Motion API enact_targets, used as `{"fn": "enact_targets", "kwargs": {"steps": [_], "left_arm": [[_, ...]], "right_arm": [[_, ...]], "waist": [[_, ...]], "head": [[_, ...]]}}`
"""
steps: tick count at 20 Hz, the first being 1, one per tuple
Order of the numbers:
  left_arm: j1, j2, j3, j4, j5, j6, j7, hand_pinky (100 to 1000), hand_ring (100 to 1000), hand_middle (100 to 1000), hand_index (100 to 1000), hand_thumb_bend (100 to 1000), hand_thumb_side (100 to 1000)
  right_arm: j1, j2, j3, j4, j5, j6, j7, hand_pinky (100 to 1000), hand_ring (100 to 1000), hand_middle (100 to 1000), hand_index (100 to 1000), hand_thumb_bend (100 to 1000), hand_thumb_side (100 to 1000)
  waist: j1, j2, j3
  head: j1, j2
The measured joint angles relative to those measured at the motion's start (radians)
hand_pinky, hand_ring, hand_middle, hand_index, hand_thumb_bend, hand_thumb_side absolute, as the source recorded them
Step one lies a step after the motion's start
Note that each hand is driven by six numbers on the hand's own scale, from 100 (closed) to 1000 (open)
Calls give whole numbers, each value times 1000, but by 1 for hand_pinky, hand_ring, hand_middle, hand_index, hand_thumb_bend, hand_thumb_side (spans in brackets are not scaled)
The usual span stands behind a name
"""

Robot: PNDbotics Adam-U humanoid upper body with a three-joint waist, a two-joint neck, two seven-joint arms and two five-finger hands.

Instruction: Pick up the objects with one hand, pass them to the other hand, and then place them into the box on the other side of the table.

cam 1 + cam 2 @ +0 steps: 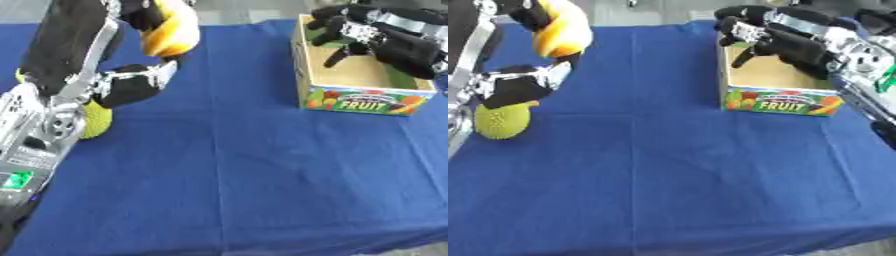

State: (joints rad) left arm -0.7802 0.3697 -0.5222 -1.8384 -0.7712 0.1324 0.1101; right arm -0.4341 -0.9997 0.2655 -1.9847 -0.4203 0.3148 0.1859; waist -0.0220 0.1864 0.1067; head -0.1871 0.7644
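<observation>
A deep blue cloth (675, 175) covers the bench. The open cardboard box (359, 100) is tan inside, with a green front panel carrying the yellow word FRUIT and red and orange fruit pictures. The bumpy round ball (502, 120) is yellow-green. The smooth curved fruit (563, 31) shades from orange to yellow. Both hands (131, 85) (776, 37) are black with silver parts.

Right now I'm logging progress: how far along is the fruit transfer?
Done: nothing clearly; I can't see whether the box holds anything yet. In hand: the left robot hand holds an orange-yellow fruit; the right robot hand hangs empty over the box. Left: the handover, placing, and the bumpy yellow ball.
</observation>
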Motion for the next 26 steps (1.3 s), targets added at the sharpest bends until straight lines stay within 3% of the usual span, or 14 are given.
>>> {"fn": "enact_targets", "kwargs": {"steps": [6,11,14,17,19,25,26], "left_arm": [[-23,-39,-24,18,-14,-46,-19,480,423,349,445,146,100],[-32,-72,-41,55,-49,-89,-20,482,426,354,447,156,100],[-34,-91,-49,75,-76,-113,-15,484,428,356,449,161,100],[-40,-106,-54,94,-93,-129,-10,484,427,355,448,159,100],[-40,-114,-55,106,-101,-136,-7,484,427,355,448,161,100],[-42,-131,-61,124,-124,-147,2,484,428,357,449,165,100],[-43,-131,-62,126,-127,-149,3,486,433,363,454,184,100]], "right_arm": [[-27,15,19,0,11,42,24,712,917,938,980,100,799],[-49,31,25,0,11,61,41,720,924,932,973,100,703],[-62,44,31,0,12,70,58,722,919,922,968,100,602],[-71,56,34,0,12,79,72,716,907,905,956,100,400],[-78,63,35,0,10,83,76,717,904,901,953,100,337],[-94,78,37,0,1,102,95,717,903,900,952,100,330],[-94,79,38,0,1,104,97,717,900,895,950,100,393]], "waist": [[0,0,15],[0,0,19],[0,0,25],[0,0,25],[0,0,25],[0,0,26],[0,0,26]], "head": [[-10,-1],[-19,-2],[-21,-4],[-23,-11],[-23,-11],[-23,-20],[-23,-20]]}}
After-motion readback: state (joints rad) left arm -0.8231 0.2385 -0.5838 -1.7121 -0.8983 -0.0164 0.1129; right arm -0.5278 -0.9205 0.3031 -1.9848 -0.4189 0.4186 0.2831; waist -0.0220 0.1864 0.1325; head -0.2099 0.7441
